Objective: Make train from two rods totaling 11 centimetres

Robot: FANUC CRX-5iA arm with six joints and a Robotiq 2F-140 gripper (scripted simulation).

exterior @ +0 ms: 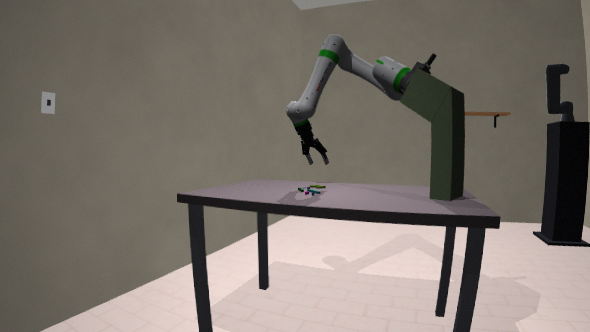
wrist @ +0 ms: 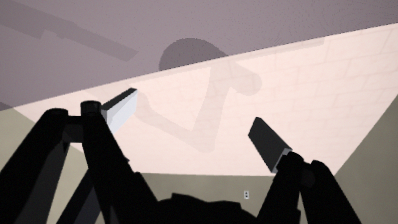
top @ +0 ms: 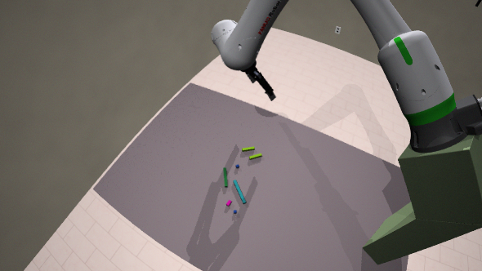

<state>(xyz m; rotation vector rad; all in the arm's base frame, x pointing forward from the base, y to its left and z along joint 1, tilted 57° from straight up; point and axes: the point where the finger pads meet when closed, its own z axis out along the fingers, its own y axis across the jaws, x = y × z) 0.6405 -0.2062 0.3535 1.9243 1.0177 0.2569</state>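
Several rods lie on the grey table top in the top view: a turquoise rod (top: 239, 192), a green rod (top: 225, 177), two lime rods (top: 247, 148) (top: 256, 156), a magenta rod (top: 229, 202) and two blue cubes (top: 237, 166) (top: 235, 211). All lie apart from each other. My gripper (top: 267, 91) hangs high above the table's far edge, well away from the rods, open and empty. In the exterior view the gripper (exterior: 317, 158) is above the rod cluster (exterior: 311, 189). The wrist view shows the open fingers over the table edge and floor, with no rods in sight.
The arm's green pedestal (top: 441, 196) stands on the table's right side. The table edge runs along the far left (top: 163, 110). A black stand (exterior: 565, 175) is on the floor at the right.
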